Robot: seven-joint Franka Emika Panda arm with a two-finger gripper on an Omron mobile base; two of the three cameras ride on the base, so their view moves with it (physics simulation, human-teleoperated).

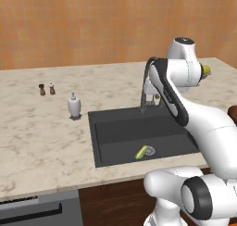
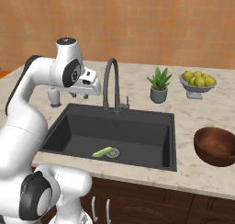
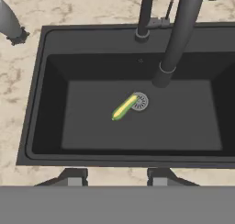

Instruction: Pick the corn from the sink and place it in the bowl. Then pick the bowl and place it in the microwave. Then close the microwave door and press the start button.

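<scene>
Wall: warm orange-tan textured plaster wall [image 1: 92, 26], running the full width behind the counter. Counter: pale beige marble-patterned countertop [image 1: 41, 137], veined brown. Below: dark brown wooden cabinet fronts [image 2: 151, 204] with slim silver pull handles [image 2: 93, 208]. Light: even, soft, without hard shadows.

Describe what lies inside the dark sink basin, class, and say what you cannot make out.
Inside the sink lies the corn, flat on the floor with one end against the round drain. The faucet arches over the basin and covers part of the back wall.
</scene>
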